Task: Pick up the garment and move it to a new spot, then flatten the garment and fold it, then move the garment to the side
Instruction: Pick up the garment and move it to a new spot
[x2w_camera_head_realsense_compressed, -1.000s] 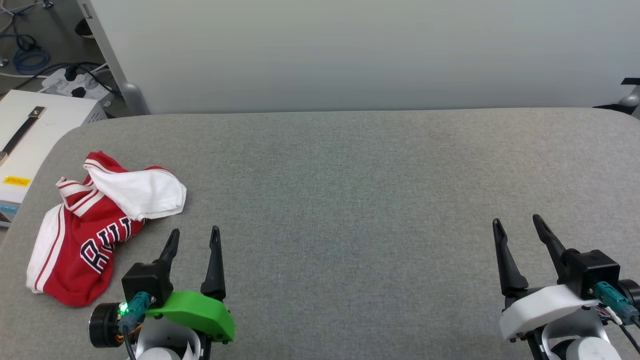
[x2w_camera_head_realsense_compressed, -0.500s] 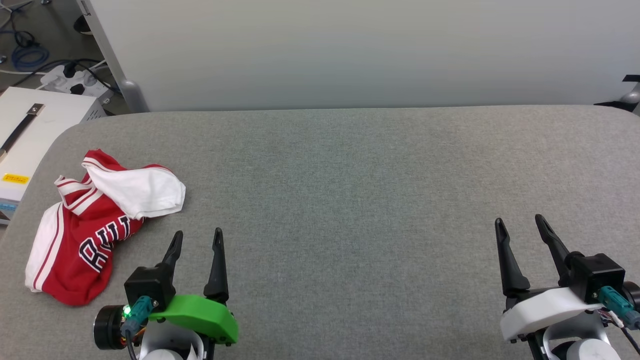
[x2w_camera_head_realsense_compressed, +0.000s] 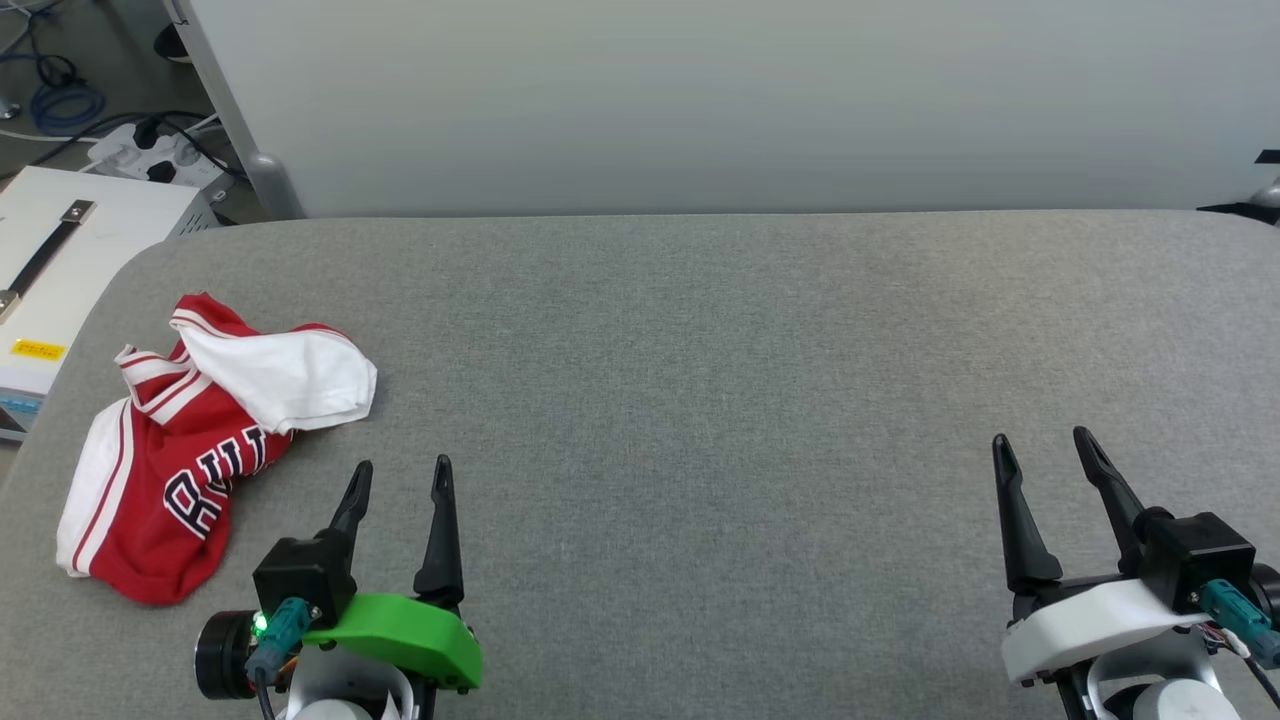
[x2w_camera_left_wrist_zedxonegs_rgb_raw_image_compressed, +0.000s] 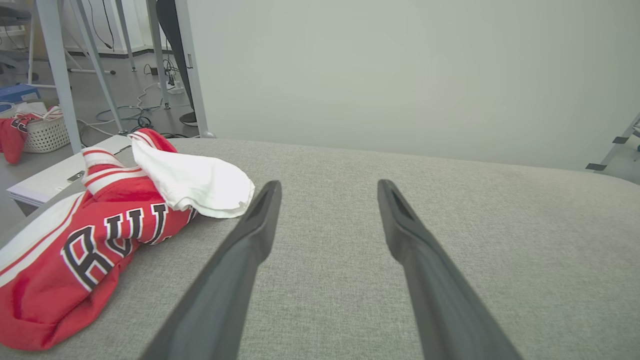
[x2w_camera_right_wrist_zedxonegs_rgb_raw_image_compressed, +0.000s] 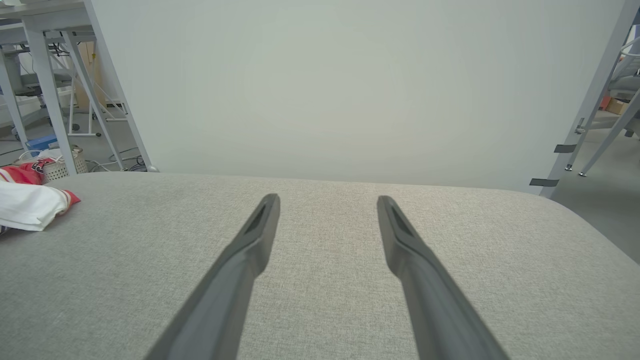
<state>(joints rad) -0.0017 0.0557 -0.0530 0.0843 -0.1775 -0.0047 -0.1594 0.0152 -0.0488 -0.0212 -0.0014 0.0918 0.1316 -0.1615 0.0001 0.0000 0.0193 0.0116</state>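
The grey table (x2w_camera_head_realsense_compressed: 700, 350) takes up most of the head view, a broad woven-cloth surface with a fine weave and rounded far corners. Nothing on it looks flattened or folded, so the first step, picking the garment up to move it, appears to be the one in hand and not yet begun. Behind the table, across the top of the frame, stands a smooth, pale, matt panel (x2w_camera_head_realsense_compressed: 700, 100).

The garment (x2w_camera_head_realsense_compressed: 190, 450) lies at the left of the frame, near the table's left edge. It is a soft crumpled heap of red jersey, with one white sleeve flopped over its upper right part, red-and-white striped trim showing, and black white-edged block letters partly lost in the folds.

The left gripper (x2w_camera_head_realsense_compressed: 400, 467), at the lower left, hovers just right of the heap without touching it. Its two long, dark, tapering fingers are spread with nothing between them. The right gripper (x2w_camera_head_realsense_compressed: 1040, 437), at the lower right, is likewise spread and bare, well apart from the cloth.

The next move likely calls for the left arm to swing left and down onto a raised fold, perhaps the sleeve, and pinch enough layers to lift the whole heap.

A white box (x2w_camera_head_realsense_compressed: 60, 240) with a dark strap sits at the upper left.
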